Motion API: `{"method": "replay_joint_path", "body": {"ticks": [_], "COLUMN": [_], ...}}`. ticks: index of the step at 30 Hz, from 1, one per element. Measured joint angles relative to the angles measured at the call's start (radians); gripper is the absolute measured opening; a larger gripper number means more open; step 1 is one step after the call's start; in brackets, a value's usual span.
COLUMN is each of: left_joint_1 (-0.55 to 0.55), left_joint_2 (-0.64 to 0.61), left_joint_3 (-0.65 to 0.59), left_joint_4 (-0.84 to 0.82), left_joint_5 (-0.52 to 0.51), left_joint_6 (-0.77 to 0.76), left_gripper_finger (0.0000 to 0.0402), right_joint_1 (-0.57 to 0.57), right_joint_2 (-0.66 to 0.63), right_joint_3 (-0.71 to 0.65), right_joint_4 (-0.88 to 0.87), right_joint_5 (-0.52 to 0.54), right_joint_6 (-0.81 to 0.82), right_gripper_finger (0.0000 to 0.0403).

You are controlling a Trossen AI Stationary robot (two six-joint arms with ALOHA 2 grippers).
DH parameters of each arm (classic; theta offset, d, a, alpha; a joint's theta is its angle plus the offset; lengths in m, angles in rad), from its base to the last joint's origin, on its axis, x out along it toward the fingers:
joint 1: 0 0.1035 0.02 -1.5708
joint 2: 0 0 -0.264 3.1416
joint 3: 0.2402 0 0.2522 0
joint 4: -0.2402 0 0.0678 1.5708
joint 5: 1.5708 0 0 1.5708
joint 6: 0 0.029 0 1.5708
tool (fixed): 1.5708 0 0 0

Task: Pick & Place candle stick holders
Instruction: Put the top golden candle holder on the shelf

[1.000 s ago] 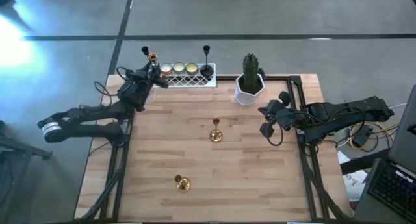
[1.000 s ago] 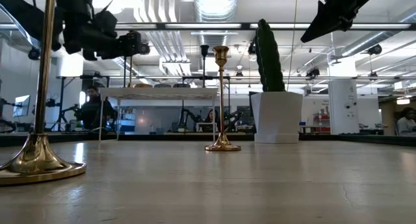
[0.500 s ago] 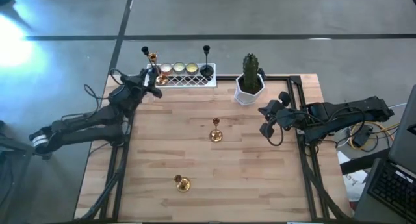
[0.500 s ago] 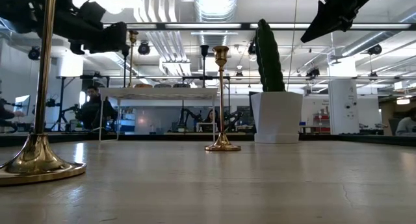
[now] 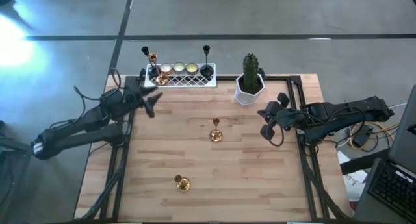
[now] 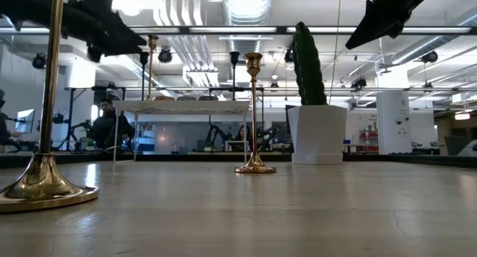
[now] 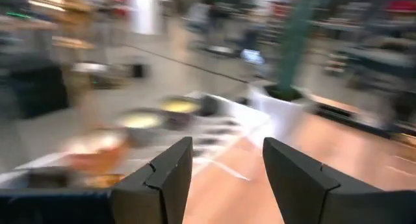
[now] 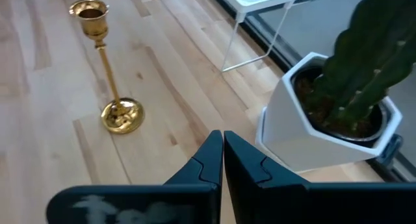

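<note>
A white lattice tray (image 5: 195, 81) at the table's far edge holds three cream-gold cups (image 5: 179, 69), a black stemmed holder at each end (image 5: 207, 53) (image 5: 144, 52), and a gold stemmed holder (image 5: 153, 58) upright at its left end. Another gold holder (image 5: 216, 130) stands on its round base mid-table. A third (image 5: 181, 182) stands nearer the front edge. My left gripper (image 5: 151, 104) hovers open and empty near the tray's left end, pointing level (image 7: 227, 146). My right gripper (image 5: 265, 120) waits shut at the right, above the table (image 8: 223, 136).
A white pot with a green cactus (image 5: 249, 80) stands right of the tray, close to my right gripper. Black frame rails run along the table's left edge (image 5: 117, 165) and right edge (image 5: 305, 172). Bare wood lies between the two loose gold holders.
My left gripper has drawn back from the tray's left end toward the table's left and near side and has tipped up to point level. Its fingers have stayed apart. The gold holder at that end stands uncovered in the tray.
</note>
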Motion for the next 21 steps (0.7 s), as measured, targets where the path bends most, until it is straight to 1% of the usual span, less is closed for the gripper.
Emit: {"method": "replay_joint_path", "body": {"ticks": [5,7,8,11,14,18,21], "left_joint_1": [0.000,0.000,0.000,-0.006,-0.008,-0.026,-0.049], "left_joint_2": [0.008,0.027,0.041,0.105,0.183,0.301,0.379], "left_joint_3": [0.000,-0.017,-0.027,-0.060,-0.089,-0.113,-0.102], "left_joint_4": [-0.041,-0.043,-0.045,-0.041,-0.018,0.086,0.203], "left_joint_5": [0.361,0.469,0.500,0.530,0.537,0.579,0.626], "left_joint_6": [0.002,0.017,0.029,0.037,0.035,0.036,0.060], "left_gripper_finger": [0.0193,0.0193,0.0193,0.0193,0.0193,0.0193,0.0193], "right_joint_1": [0.000,0.000,0.000,0.000,0.000,0.000,0.000], "right_joint_2": [0.001,0.001,0.001,0.001,0.001,0.001,0.001], "right_joint_3": [0.000,0.000,0.000,0.000,0.000,0.000,0.000], "right_joint_4": [0.001,0.001,0.001,0.004,0.005,0.013,0.030], "right_joint_5": [-0.022,-0.021,-0.021,-0.021,-0.021,-0.020,-0.017], "right_joint_6": [0.000,0.000,0.000,0.000,0.000,0.000,-0.003], "right_gripper_finger": [0.0008,0.0008,0.0008,0.0008,0.0008,0.0008,0.0008]}}
